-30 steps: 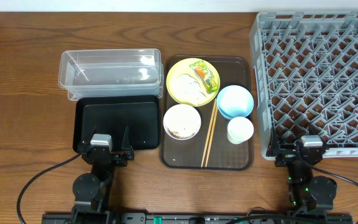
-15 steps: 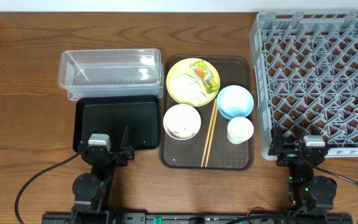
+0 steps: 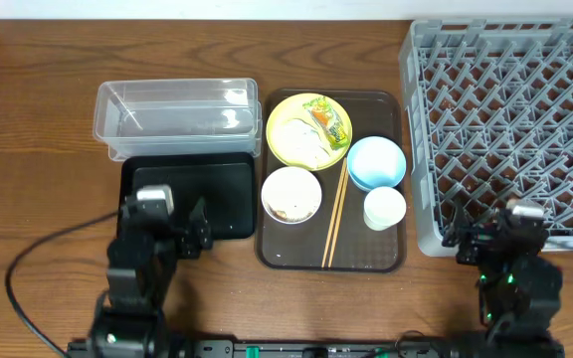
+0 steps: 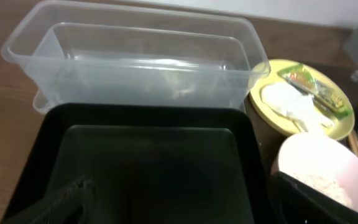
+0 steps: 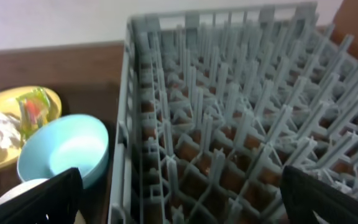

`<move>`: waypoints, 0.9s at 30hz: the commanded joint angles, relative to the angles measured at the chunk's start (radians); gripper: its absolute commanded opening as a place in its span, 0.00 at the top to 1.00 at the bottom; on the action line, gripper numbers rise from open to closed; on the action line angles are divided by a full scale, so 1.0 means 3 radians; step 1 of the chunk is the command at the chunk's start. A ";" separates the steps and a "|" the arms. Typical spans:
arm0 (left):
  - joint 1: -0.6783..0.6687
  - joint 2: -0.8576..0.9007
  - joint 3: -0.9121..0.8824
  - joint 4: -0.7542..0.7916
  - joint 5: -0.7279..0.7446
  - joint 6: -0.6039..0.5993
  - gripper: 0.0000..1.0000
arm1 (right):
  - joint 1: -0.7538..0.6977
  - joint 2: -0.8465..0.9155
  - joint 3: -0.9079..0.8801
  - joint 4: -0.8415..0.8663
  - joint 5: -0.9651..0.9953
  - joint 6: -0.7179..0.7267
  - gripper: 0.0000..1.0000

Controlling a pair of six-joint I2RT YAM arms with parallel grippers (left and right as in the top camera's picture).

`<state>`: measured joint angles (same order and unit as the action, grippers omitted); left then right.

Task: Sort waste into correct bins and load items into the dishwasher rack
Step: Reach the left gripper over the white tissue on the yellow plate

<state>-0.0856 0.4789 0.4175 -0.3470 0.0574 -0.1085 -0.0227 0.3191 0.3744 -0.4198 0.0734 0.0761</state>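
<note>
- Cropped by the right edge overhead: dishwasher rack.
- Hidden under the left arm overhead: near edge of black tray.
- Too small to tell apart overhead: rice scraps in white bowl.
- Blurred and cut by the bottom edge of each wrist view: left end effector, right end effector.
- Seen only as a sliver behind a finger: white cup.
- Cut by the left edge in the right wrist view: yellow plate.

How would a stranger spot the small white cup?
Find the brown serving tray mid-table. The small white cup stands by its right edge, just below the light blue bowl in the overhead view; it is the smallest round vessel there.
</note>
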 commanded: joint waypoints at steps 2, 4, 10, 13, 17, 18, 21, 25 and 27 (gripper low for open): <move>0.0019 0.0736 0.0689 -0.0493 0.0262 -0.0031 0.10 | 0.0056 0.0656 0.0640 -0.0477 0.0045 0.0053 0.01; 0.0019 0.1122 0.1030 -0.0876 0.0340 -0.0031 0.10 | 0.0056 0.0963 0.0909 -0.0729 0.0045 0.0045 0.01; 0.0020 0.2167 0.1991 -0.2024 0.0390 -0.0029 0.10 | 0.0056 0.1670 0.1489 -0.1222 0.0039 0.0042 0.01; 0.0020 0.2467 0.2218 -0.2215 0.0458 -0.0045 0.02 | 0.0056 0.1845 0.1568 -0.1222 -0.0025 0.0043 0.01; 0.0020 0.2635 0.2232 -0.2155 0.0570 -0.0047 0.02 | 0.0056 0.1882 0.1569 -0.1209 -0.0048 0.0045 0.01; 0.0020 0.2653 0.2232 -0.2110 0.0594 -0.0118 0.02 | 0.0056 0.1882 0.1569 -0.1207 -0.0047 0.0043 0.01; 0.0019 0.2654 0.2235 -0.1854 0.0830 -0.0168 0.02 | 0.0056 0.1873 0.1569 -0.1194 -0.0047 0.0045 0.01; -0.0046 0.2653 0.2366 -0.1536 0.0904 -0.0046 0.01 | 0.0056 0.1873 0.1569 -0.1191 -0.0047 0.0045 0.01; -0.0141 0.2661 0.2461 -0.1336 0.0898 0.0000 0.01 | 0.0056 0.1873 0.1569 -0.1188 -0.0048 0.0045 0.01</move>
<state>-0.0952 1.2778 1.0931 -0.7971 0.2913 -0.1329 -0.0227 0.8860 0.8215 -0.7807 0.0635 0.0795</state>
